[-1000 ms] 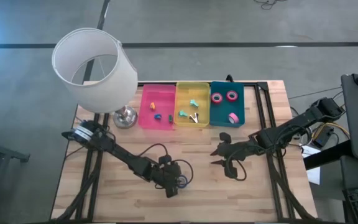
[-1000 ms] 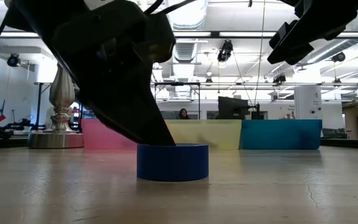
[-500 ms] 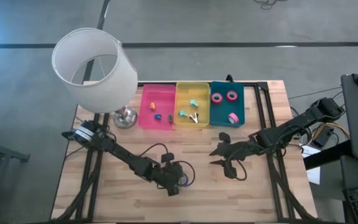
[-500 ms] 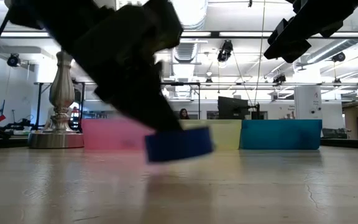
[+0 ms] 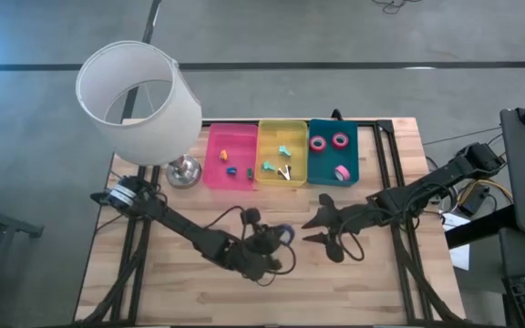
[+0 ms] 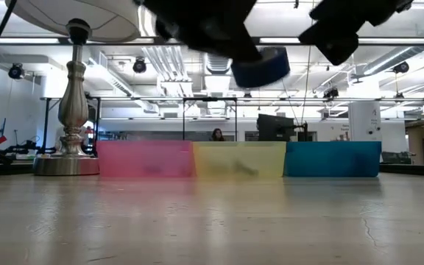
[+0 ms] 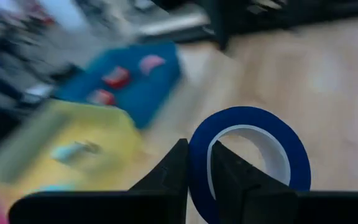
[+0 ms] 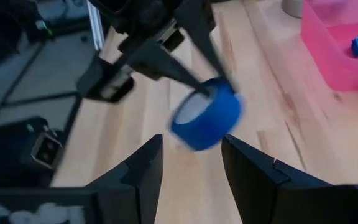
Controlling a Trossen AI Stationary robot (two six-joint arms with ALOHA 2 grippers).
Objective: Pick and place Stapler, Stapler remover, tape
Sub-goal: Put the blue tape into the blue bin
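From overhead I see a white lamp (image 5: 139, 98) at the upper left of the wooden table (image 5: 180, 292); my left gripper (image 5: 276, 244) sits lower centre, its fingers clamped on the wall of the dark blue tape roll (image 5: 283, 234); at table height that blue roll (image 6: 260, 66) hangs high in the frame, clear of the tabletop; a pink bin (image 5: 230, 155), a yellow bin (image 5: 282, 151) and a teal bin (image 5: 334, 151) line the upper centre; three pink rolls (image 5: 329, 143) lie in the teal bin; right of centre my right gripper (image 5: 322, 230) hovers with fingers spread, holding nothing.
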